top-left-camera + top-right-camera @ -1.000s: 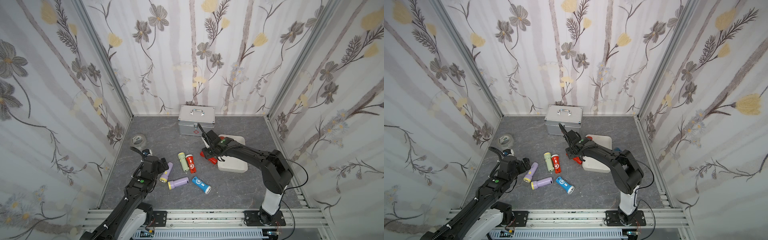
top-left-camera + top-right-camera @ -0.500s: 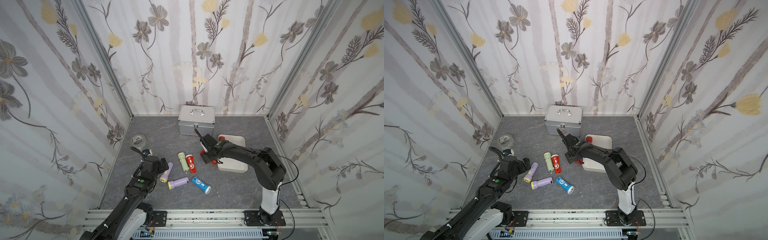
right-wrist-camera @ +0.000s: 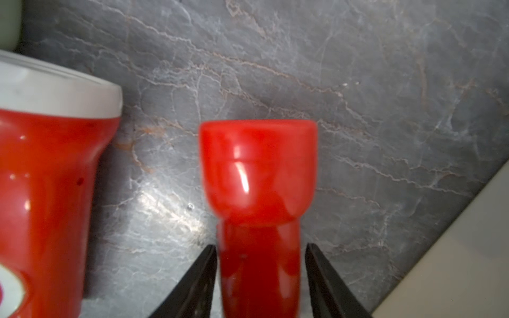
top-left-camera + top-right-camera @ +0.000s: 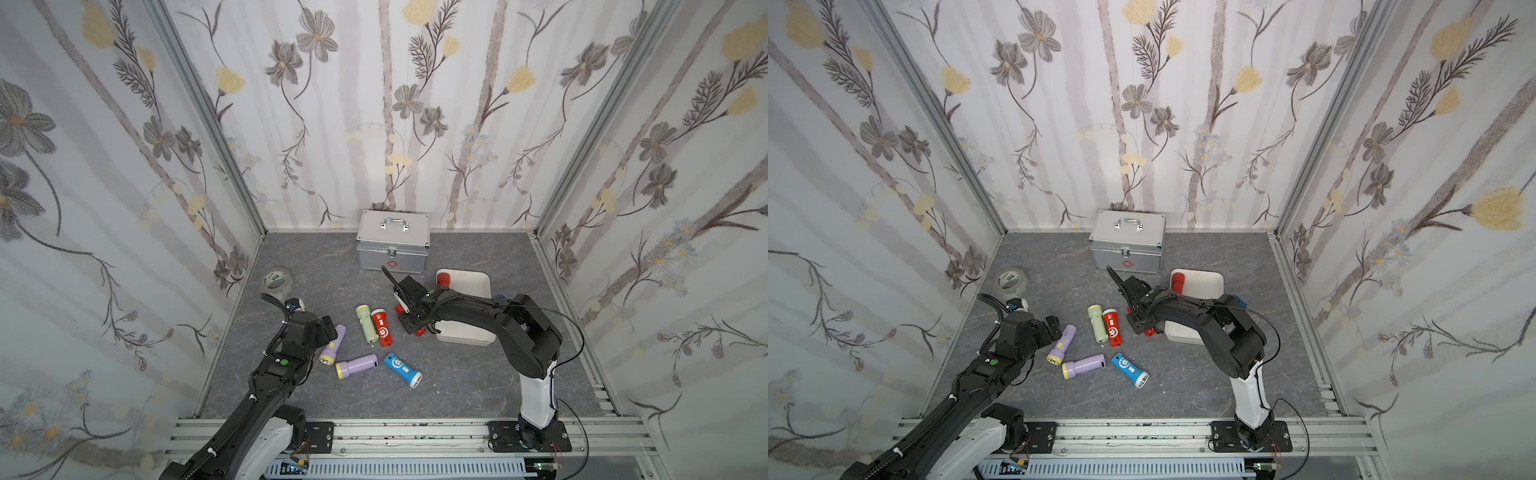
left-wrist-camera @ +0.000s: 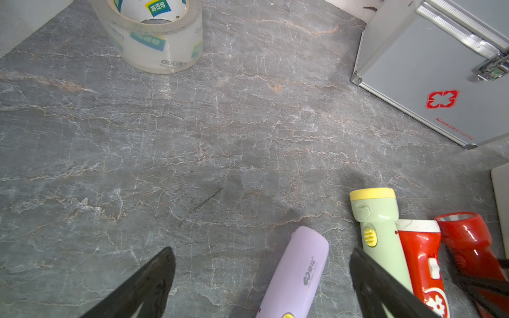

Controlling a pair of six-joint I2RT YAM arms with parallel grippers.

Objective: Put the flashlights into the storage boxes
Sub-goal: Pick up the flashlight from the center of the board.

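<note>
In both top views a shallow white plastic tray with rounded corners [image 4: 464, 338] stands on the grey marbled table [image 4: 457, 382], near a silver metal case with a handle and a red cross [image 4: 392, 243]. One plain red plastic flashlight [image 4: 444, 279] lies already inside the tray, in the corner nearest the case. The right gripper [image 4: 409, 322] is low over a second plain red flashlight [image 4: 399, 308], which lies on the table just beside the tray, outside it. In the middle of the table a pale green flashlight with a yellow head [image 4: 365, 324] and a red flashlight with a white emblem [image 4: 382, 328] lie side by side. Nearer the front lie a lilac flashlight [image 4: 332, 345], a second lilac flashlight [image 4: 357, 365] and a blue flashlight [image 4: 401, 369]. The left gripper [image 4: 324, 326] is at the tail of the first lilac one, and a roll of clear tape [image 4: 277, 279] sits near the left wall. In the left wrist view the left gripper's black fingers [image 5: 154, 275] are spread wide and pinch nothing; the lilac tail lies between them and touches neither. The green and emblem flashlights touch along their sides here. In the right wrist view the right gripper's fingers [image 3: 198, 275] stand close on both sides of the second plain red flashlight's handle. I cannot tell if they press it.
</note>
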